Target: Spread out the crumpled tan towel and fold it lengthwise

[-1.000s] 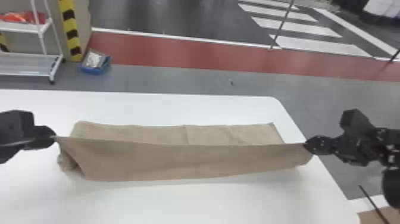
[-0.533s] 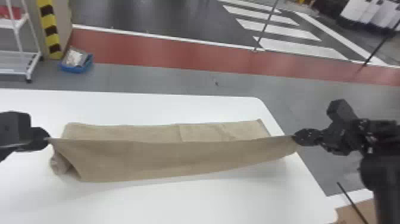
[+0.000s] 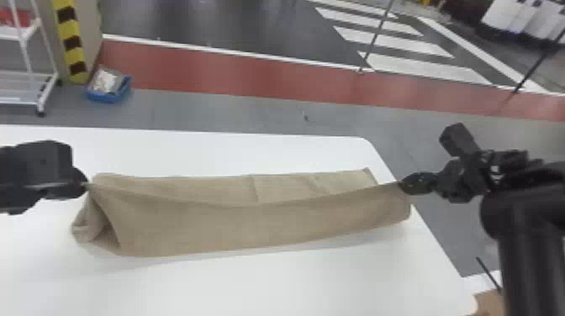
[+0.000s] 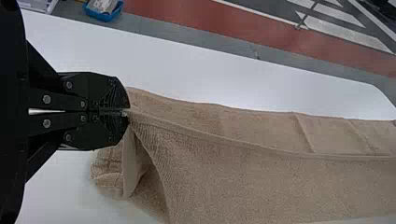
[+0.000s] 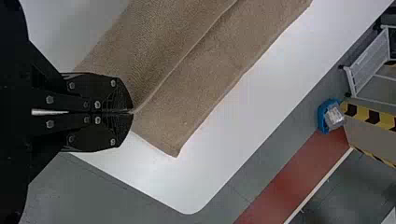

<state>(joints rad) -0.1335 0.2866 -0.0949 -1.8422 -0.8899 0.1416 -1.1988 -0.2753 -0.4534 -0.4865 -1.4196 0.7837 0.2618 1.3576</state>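
Left gripper (image 3: 86, 185), at the left side of the head view, has its two flat black fingers pressed together on one end of a raised edge of the tan towel (image 3: 252, 227). Right gripper (image 3: 402, 185), across at the other end of that edge, is likewise closed on the cloth, near the right side of the white table (image 3: 302, 285). Between the two grippers, the edge runs as one long line that sags gently in the middle. In front of this line the towel slopes down as a broad, mostly smooth panel; behind it, a narrower strip with a few creases lies on the table. Just below the left gripper (image 4: 127, 112), the left wrist view shows the towel's end bunched into a small, open, tent-like fold. In the right wrist view, a corner of the back strip lies on the table just beside the right gripper (image 5: 132, 113), near the table's rounded corner. Beyond the table, on a grey floor, are a blue bin (image 3: 108, 96), a white wheeled rack (image 3: 25, 77) and a yellow-and-black striped post (image 3: 70, 40). A red band (image 3: 252, 77) crosses the floor, with white crossing stripes (image 3: 395, 44) farther off.
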